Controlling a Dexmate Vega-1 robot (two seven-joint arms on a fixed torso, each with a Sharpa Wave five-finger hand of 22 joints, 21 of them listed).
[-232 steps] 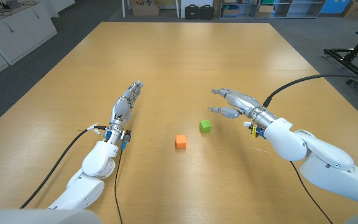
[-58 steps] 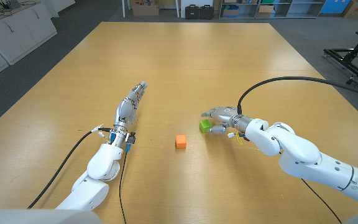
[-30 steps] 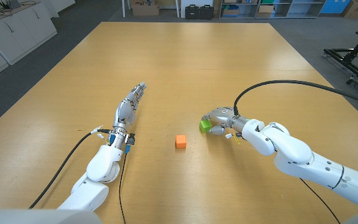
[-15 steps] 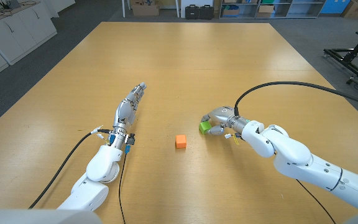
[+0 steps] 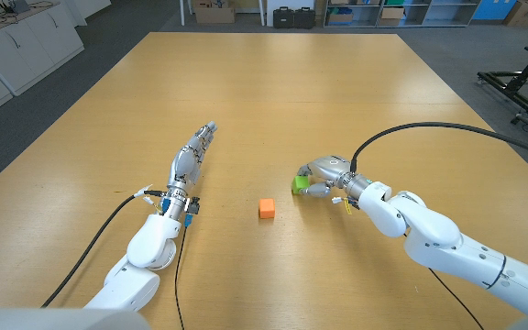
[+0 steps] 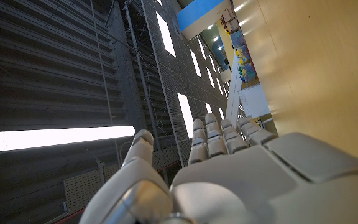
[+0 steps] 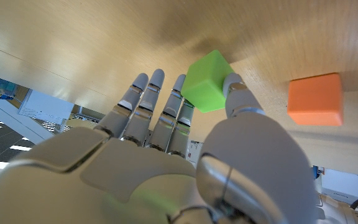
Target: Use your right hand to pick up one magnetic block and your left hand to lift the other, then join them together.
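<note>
While orange block [image 5: 266, 208] unmoved: right hand [image 5: 323, 176] now clamped on green block [image 5: 301, 184], left hand [image 5: 191, 157] outstretched, empty.

Head camera looked down over the broad wooden table [image 5: 273, 82], wrist cameras sat close behind each robot hand, right wrist and head views shared the small green cube [image 7: 209, 82] and small orange cube [image 7: 316, 99].

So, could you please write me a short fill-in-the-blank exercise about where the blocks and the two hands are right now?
1. The right hand has its fingers around the ____ block.
2. The orange block lies on the table, touched by ____ hand.
3. The hand stretched out on the table away from both blocks is the ____ hand.

Missing words: green; neither; left
</note>
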